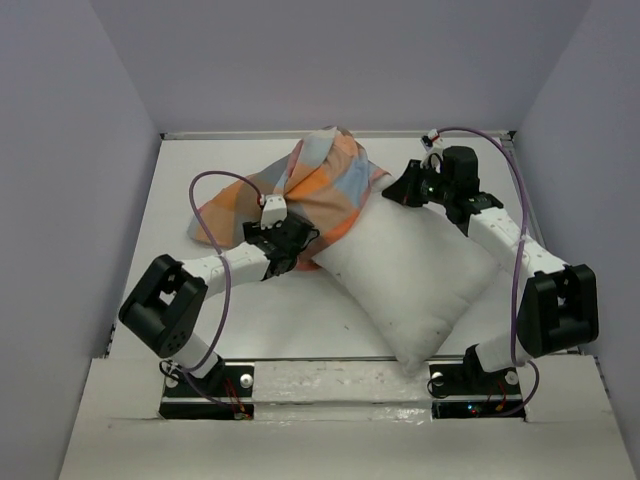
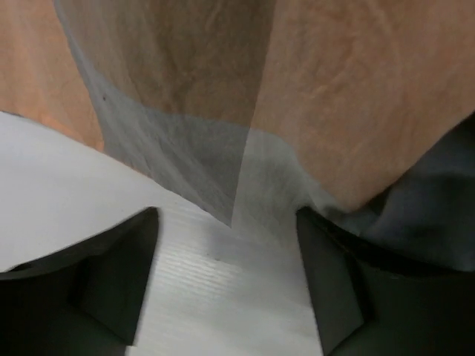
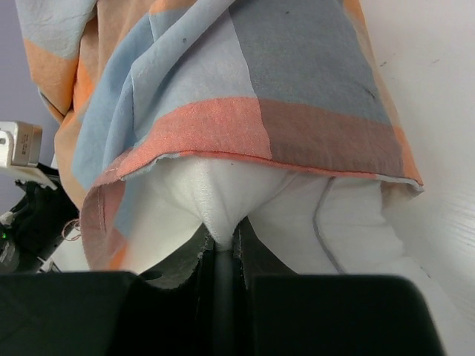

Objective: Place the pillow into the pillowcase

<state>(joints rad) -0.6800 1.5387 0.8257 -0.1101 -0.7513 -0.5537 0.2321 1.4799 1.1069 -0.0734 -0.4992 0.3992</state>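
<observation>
Top: shows pillow (image 1: pixel 415 275) diagonal at centre, far end inside pillowcase (image 1: pixel 320 190) at 11 o'clock.
Left wrist: shows left gripper (image 2: pixel 226 222) spread, empty, pillowcase edge at 12 o'clock; grab one layer only.
Right wrist: shows right gripper (image 3: pixel 220 241) pinching pillow corner; hold pinch, push deeper while drawing pillowcase back.

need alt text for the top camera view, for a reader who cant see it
A white pillow lies diagonally on a table, its far end tucked inside an orange and blue checked pillowcase. The left gripper meets the case's near edge; the right gripper holds the pillow's far right side.
</observation>
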